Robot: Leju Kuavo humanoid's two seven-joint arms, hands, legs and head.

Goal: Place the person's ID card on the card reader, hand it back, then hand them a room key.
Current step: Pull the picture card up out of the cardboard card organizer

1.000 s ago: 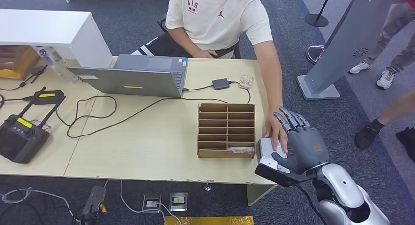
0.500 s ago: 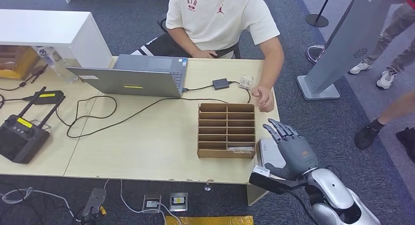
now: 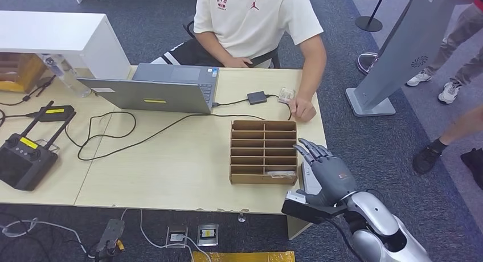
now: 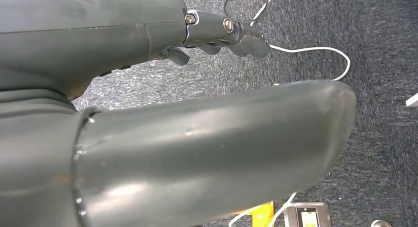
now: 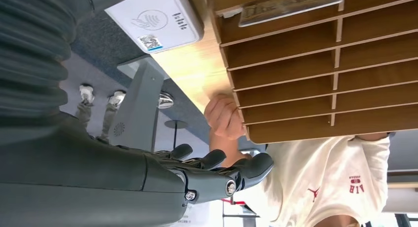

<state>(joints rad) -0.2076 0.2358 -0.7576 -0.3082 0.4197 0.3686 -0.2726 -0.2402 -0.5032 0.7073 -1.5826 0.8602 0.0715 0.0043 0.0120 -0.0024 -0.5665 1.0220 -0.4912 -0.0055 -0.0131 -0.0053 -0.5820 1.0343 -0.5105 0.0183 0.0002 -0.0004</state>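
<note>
On the wooden table (image 3: 171, 165), which is the biggest thing, a brown organizer box (image 3: 263, 152) with many narrow compartments stands near the right end; I use this box as the landmark. Behind the box and to its left an open laptop (image 3: 154, 94) stands. Farther behind the box a person (image 3: 250, 23) in a cream shirt sits, and the person's hand (image 3: 302, 109) rests on the table just beside the far right corner of the box. The right hand (image 3: 329, 176) of the robot hovers just to the right of the box with its fingers spread and straight, holding nothing. Under this hand, right beside the box, the white card reader (image 5: 155, 22) lies flat on the table. A room key (image 3: 281, 174) lies in the nearest compartment of the box. The left hand (image 4: 148, 89) is over the carpet; whether its fingers are spread or curled I cannot tell.
</note>
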